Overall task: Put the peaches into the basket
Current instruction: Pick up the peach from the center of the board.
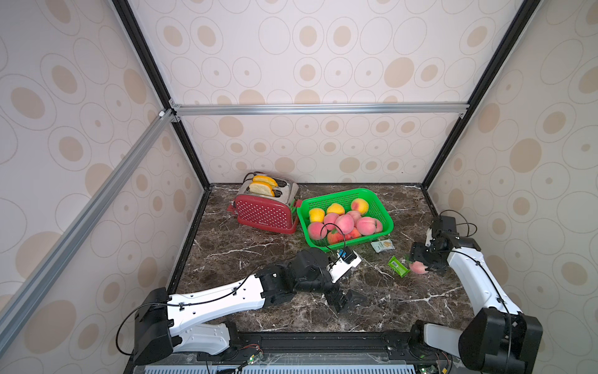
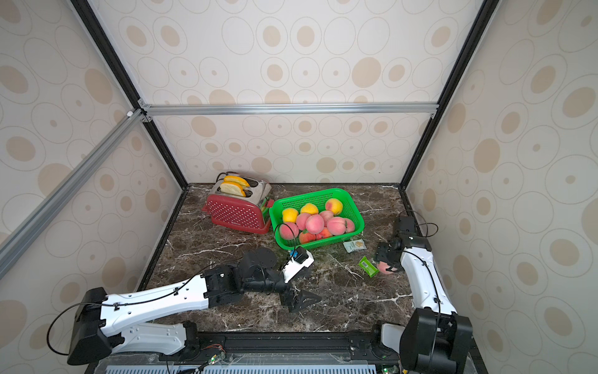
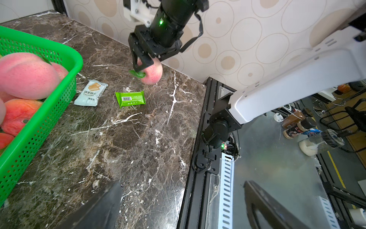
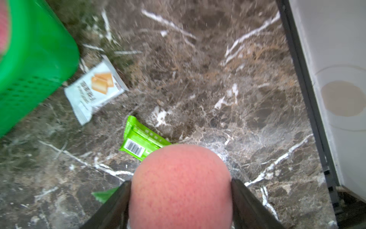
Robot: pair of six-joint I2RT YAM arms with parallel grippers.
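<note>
Peaches are sitting in the basket. One pink peach is being squeezed by the right claw, near a green wrapper. The left claw is hanging wide open, holding nothing.

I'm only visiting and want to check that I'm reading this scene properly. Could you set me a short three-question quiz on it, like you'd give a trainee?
1. True or false: the right end effector is gripping a pink peach.
2. What stands right beside the green basket? A) a kettle B) a red toaster C) a bowl
3. Fill in: the left end effector is ____ and holds nothing.

Key: 1 true; 2 B; 3 open.
</note>
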